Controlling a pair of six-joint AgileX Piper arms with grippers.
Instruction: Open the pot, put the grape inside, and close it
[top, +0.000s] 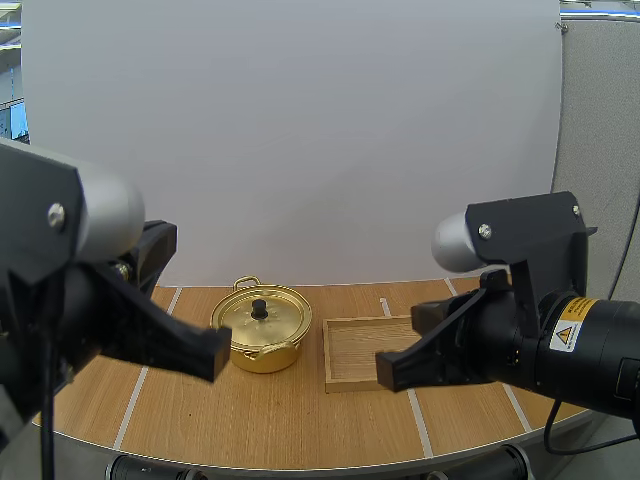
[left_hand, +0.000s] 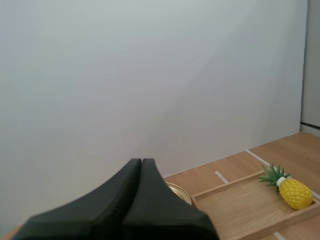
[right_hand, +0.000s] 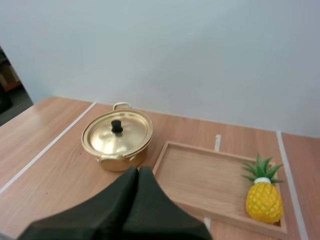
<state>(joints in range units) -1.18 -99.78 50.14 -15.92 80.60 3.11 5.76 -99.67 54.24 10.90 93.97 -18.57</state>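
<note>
left gripper (left_hand: 142, 161) and right gripper (right_hand: 138, 169) both pressed together, empty, up by the counter's (top: 250, 420) near edge, guessing that's to leave the lidded shiny gold metal pot (right_hand: 117, 135) clear

Lab setup: tape-lined table (top: 250, 420), white screen (top: 300, 130)

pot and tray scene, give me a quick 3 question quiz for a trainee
1. True or false: the lid sits on the pot.
2. Which fruit lies in the wooden tray? A grapes, B pineapple, C lemon.
3. Fill in: the left gripper and the right gripper are both ____.
Key: 1 true; 2 B; 3 shut.
</note>
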